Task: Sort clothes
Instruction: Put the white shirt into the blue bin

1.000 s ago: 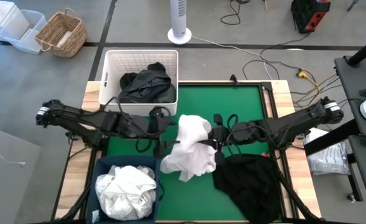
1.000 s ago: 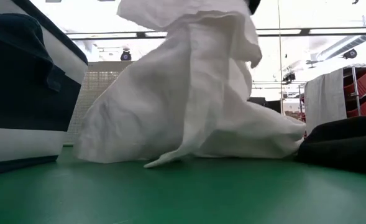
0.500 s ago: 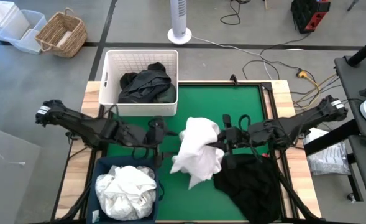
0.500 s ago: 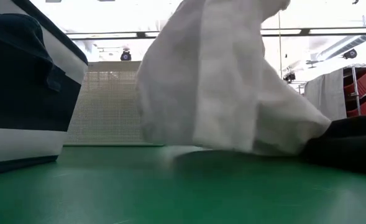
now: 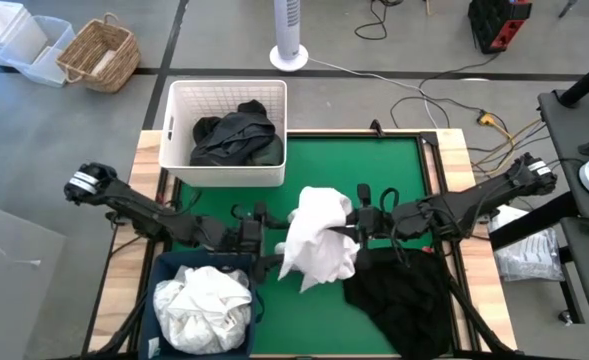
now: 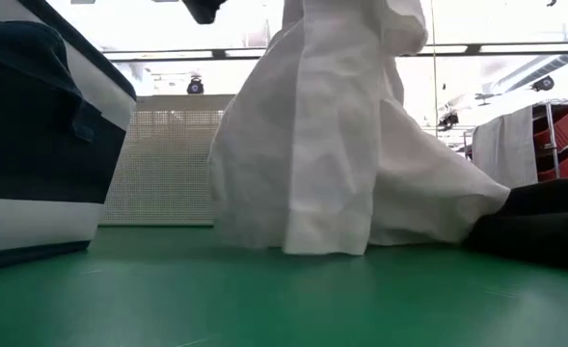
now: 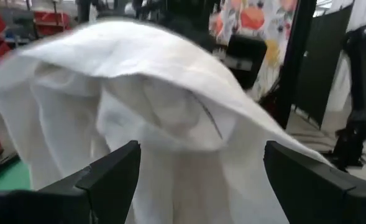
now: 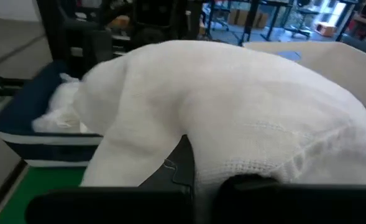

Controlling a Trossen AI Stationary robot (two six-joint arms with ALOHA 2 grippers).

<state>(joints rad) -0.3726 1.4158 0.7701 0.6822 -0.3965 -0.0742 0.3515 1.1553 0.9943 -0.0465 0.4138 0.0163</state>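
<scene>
A white garment hangs in the middle of the green table, bunched over my right gripper, which is shut on it. My left gripper stands open just left of the garment, with the cloth filling the view between its fingers. A black garment lies in a heap at the near right. More dark clothes lie in the white basket, and white clothes lie in the navy bin. My right gripper holds the white garment by a bunched upper part, coming in level from the table's right. The cloth drapes over the fingers and hides the pinch. The garment hangs slack below, its lower end on the table. My left gripper: I cannot tell whether it touches the cloth.
The white basket stands at the far left of the table and the navy bin at the near left corner. Bare green mat lies at the far right. In the low view the bin's wall rises close at the left.
My left gripper has moved toward the table's near edge and now stands beside the white garment. My right gripper has shifted slightly toward the right edge with the garment. The garment, hanging with its lower part spread wide on the table before, is now drawn up into a narrower hanging bunch.
</scene>
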